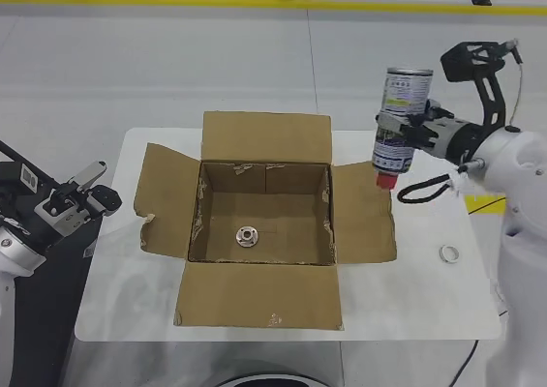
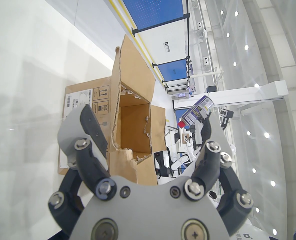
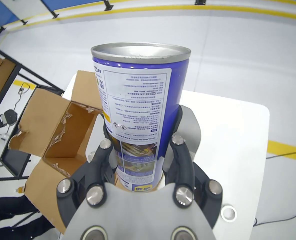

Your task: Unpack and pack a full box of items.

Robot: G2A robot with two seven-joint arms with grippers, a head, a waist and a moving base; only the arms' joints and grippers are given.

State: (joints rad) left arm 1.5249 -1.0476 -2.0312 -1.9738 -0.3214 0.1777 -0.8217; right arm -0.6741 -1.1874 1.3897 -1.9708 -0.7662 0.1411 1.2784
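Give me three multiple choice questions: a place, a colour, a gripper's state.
1. Where is the metal ring relative to the cardboard box?
A) inside it B) on the table beside it C) under it
2. What colour is the spray can's cap?
A) green B) red C) yellow
3. How is the left gripper?
A) open, empty B) shut on the can C) shut on the ring
Answers: B, it lies on bare table; B, red shows below the right gripper; A, its fingers stand apart, nothing between.
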